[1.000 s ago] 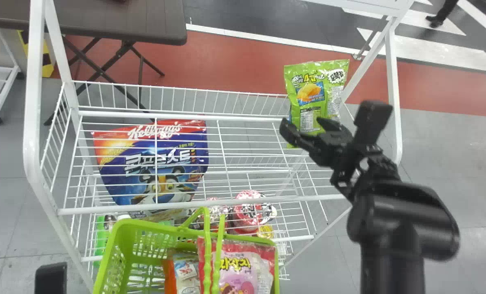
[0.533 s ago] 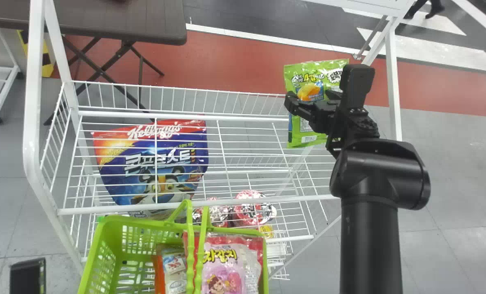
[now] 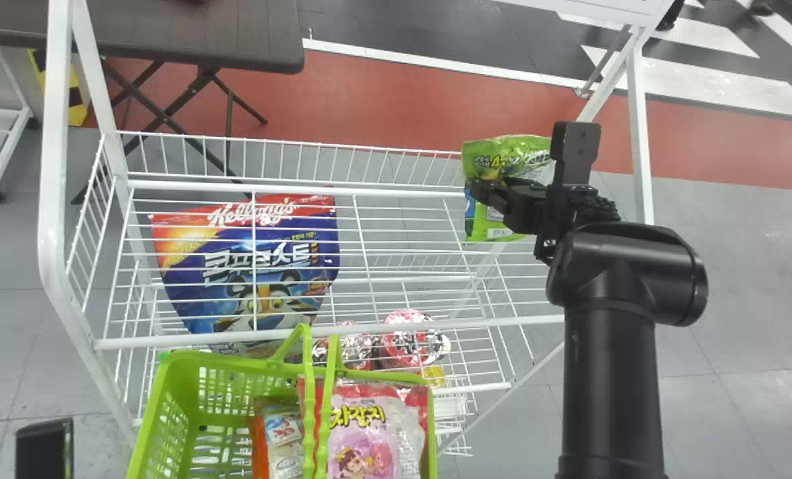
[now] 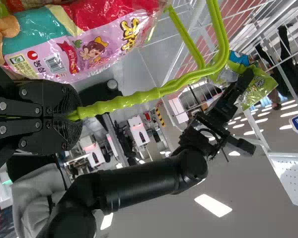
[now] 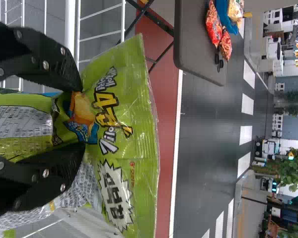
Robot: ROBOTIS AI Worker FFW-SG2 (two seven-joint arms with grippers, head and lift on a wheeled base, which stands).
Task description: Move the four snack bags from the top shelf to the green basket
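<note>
The head camera looks forward and down over the wire rack [image 3: 53, 233] and green basket [image 3: 223, 361]. The left wrist's, sideways and right by the basket's handle [image 4: 121, 103], faces across to the right arm [image 3: 608, 386] and green snack bag [image 3: 502, 148], both in the head view too. The right wrist's looks past that bag, very near, to the worktop [image 3: 203, 33] the head view shares.

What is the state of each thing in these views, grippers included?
Green plastic basket: upright, partly filled.
Looped green handles: raised.
Black left gripper: shut on the handles.
Pink glossy snack bag: inside basket.
Green glossy snack bag: creased, apparently sealed.
Black right gripper: shut on that bag.
Blue-and-red cereal bag: apparently sealed.
Brown folding table: unfolded.
</note>
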